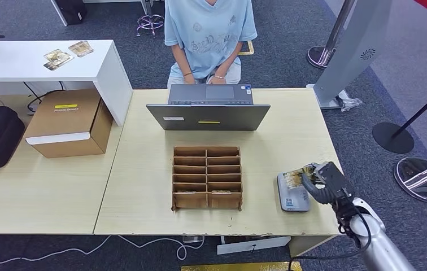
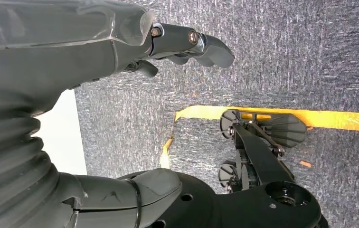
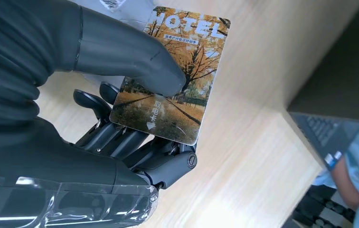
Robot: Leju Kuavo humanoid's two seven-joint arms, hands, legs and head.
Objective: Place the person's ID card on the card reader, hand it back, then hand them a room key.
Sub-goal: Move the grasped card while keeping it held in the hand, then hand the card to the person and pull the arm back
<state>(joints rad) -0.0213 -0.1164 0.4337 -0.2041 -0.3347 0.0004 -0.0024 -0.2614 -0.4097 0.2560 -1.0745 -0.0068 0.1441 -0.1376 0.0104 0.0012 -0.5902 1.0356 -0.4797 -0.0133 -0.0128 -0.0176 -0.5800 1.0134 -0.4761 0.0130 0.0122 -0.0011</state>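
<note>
Pinching the card [image 3: 175, 71] under its thumb, the right hand [image 1: 319, 179] is hovering over the reader [image 1: 292, 195], likely lifting it away; the left hand [image 2: 120, 47] is hanging empty, fingers loosely apart.

The card [image 3: 173, 80] is a glossy rectangle printed with an autumn tree avenue, white "HOTEL" lettering along one short edge and a small white arrow near the other. It is pinched flat in the right hand [image 1: 319, 179], over the upper end of the grey card reader [image 1: 291, 195]. The reader lies flat near the table's right edge, at about four o'clock from the cardboard rack.
</note>
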